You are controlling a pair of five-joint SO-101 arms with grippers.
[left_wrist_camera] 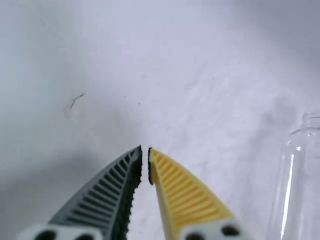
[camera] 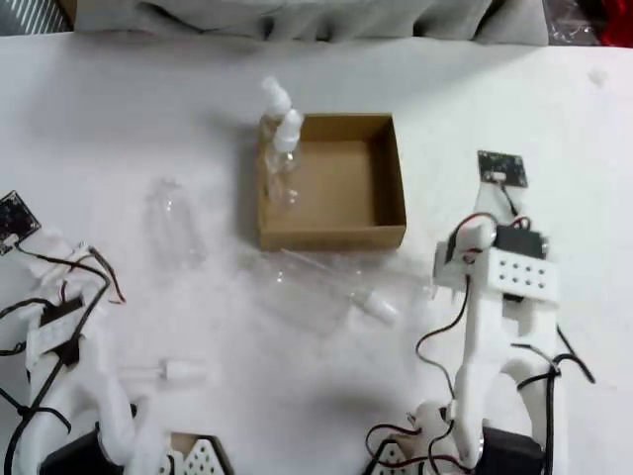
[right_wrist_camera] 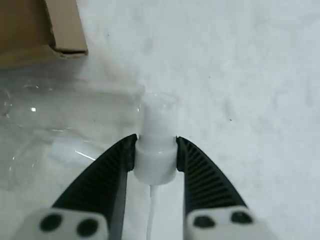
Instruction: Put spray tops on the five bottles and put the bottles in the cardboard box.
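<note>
Right gripper (right_wrist_camera: 156, 152) is nearest in its wrist view, jaws closed snug on the white collar of a spray top (right_wrist_camera: 156, 135), with the dip tube trailing back toward the wrist. Left gripper (left_wrist_camera: 145, 162) is pinched tip to tip on nothing, over the table (left_wrist_camera: 150, 60).

The cardboard box (camera: 386, 178) sits upper centre in the high view, with two capped bottles (camera: 282, 148) standing at its left wall. A bare bottle (camera: 178, 218) lies left of the box. A lying bottle (camera: 307, 282) is just below the box, and a loose top (camera: 173, 373) is lower left.

My risk call:
- The collar is round and slick, so the top could twist or pop out of the pinch.
- Nothing pins the lying bottle, so it could roll when the tube goes for its neck.

The right wrist view gives me the grip itself. The high view gives me the box contents and the leftovers.
</note>
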